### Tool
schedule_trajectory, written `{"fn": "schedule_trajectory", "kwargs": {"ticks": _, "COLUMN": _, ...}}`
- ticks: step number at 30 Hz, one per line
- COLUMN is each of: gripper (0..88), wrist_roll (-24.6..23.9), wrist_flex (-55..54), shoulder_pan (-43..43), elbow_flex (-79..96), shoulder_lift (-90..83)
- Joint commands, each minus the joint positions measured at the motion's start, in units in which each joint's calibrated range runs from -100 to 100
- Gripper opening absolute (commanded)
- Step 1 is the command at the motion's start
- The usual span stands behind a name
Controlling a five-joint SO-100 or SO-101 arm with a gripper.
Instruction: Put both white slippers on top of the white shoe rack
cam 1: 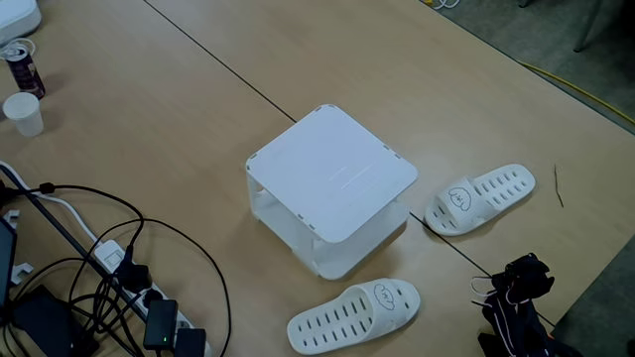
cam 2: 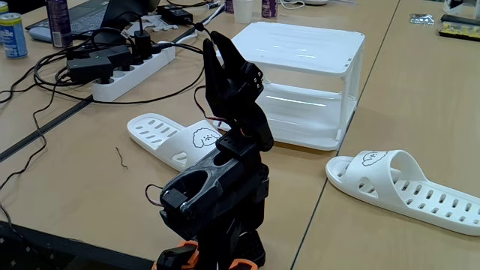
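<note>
Gripper [cam 2: 225, 52] on the black arm is folded up with nothing in it; can't tell how open it is. Two white slippers [cam 1: 480, 198] [cam 1: 354, 313] lie on the tabletop beside the one white shoe rack [cam 1: 332, 174], near the table's edge.

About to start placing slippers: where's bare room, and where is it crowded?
The shoe rack top is bare. Open tabletop lies beyond it, past the dark seam. Crowded: cables and power strip on the left, a slipper and another flanking the rack.
</note>
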Motion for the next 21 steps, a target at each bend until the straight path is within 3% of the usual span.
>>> {"fn": "schedule_trajectory", "kwargs": {"ticks": 1, "gripper": 3.1, "wrist_roll": 0.42, "wrist_flex": -0.05, "shoulder_pan": -0.2, "elbow_flex": 0.45, "shoulder_lift": 0.02}}
{"fn": "schedule_trajectory", "kwargs": {"ticks": 14, "gripper": 3.3, "wrist_roll": 0.42, "wrist_flex": 1.93, "shoulder_pan": -0.03, "elbow_flex": 0.36, "shoulder_lift": 0.44}}
{"fn": "schedule_trajectory", "kwargs": {"ticks": 18, "gripper": 3.0, "wrist_roll": 0.42, "wrist_flex": 12.89, "shoulder_pan": 0.13, "elbow_flex": -2.8, "shoulder_lift": 0.53}}
{"fn": "schedule_trajectory", "kwargs": {"ticks": 21, "gripper": 3.4, "wrist_roll": 0.42, "wrist_flex": 28.42, "shoulder_pan": -0.28, "elbow_flex": -11.73, "shoulder_lift": 0.61}}
